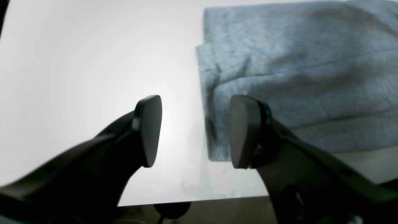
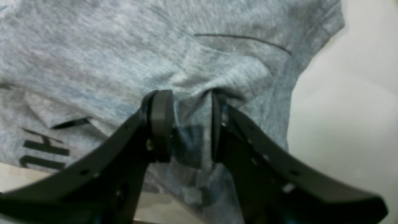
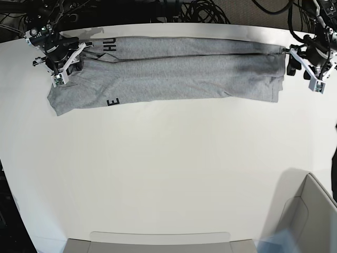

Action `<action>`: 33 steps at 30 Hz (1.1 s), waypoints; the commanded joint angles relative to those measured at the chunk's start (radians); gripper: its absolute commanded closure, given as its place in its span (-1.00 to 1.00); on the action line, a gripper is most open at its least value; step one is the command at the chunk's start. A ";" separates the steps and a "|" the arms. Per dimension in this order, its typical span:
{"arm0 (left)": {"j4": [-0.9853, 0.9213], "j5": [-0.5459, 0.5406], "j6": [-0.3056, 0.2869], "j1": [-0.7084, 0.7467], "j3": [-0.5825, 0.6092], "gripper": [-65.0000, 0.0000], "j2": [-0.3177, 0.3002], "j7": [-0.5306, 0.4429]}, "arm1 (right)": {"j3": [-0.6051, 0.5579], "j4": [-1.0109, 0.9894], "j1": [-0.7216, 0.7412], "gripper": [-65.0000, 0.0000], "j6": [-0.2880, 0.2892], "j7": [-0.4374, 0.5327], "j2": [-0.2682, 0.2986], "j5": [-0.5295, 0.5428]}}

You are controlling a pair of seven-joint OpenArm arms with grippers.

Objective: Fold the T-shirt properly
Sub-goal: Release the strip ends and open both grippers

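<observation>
Grey T-shirt (image 3: 174,71) stretched in a long band across the far side of the white counter (image 3: 168,168).

Tangled dark cables (image 3: 195,10) sit behind the counter's far edge, and a pale bin (image 3: 308,211) stands at the near corner; nothing blocks either arm. The left gripper (image 1: 196,132) hangs half open just beside the shirt's end, holding nothing. The right gripper (image 2: 191,126) is half-spread over the other end, a ridge of cloth well below its empty fingers (image 2: 161,124).
</observation>
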 commanded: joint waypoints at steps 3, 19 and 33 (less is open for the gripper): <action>0.015 -0.021 -0.001 -0.008 -0.003 -0.08 -0.018 0.038 | 0.001 0.014 0.002 0.40 0.002 0.013 0.010 0.007; -0.213 -0.016 -0.001 -0.110 0.039 -0.08 -0.005 0.039 | 0.001 -0.026 0.005 0.40 0.002 0.019 0.015 0.005; -0.475 -0.015 -0.001 -0.107 0.149 -0.08 -0.035 -0.124 | 0.002 -0.026 0.004 0.40 0.002 0.015 0.017 0.005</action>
